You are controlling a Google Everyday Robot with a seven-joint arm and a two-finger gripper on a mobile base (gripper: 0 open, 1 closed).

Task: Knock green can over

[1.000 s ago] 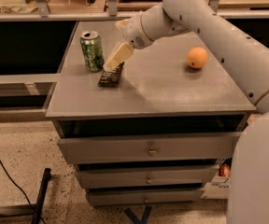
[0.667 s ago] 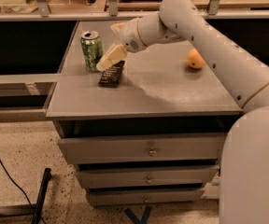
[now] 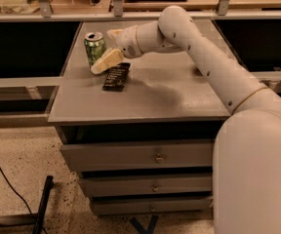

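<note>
Camera view: tool (image 3: 110, 48) (spread apart) just beside green can (image 3: 94, 47) near table (image 3: 145, 104) edge.

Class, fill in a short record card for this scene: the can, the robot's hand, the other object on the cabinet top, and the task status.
green can: upright, near the back left corner of the cabinet top
hand: open, close beside the can on its right in the view; cannot tell whether it touches
black bar: lying flat, in front of the can, just below the hand
surface: grey cabinet top over drawers
task status: can not yet knocked over
</note>
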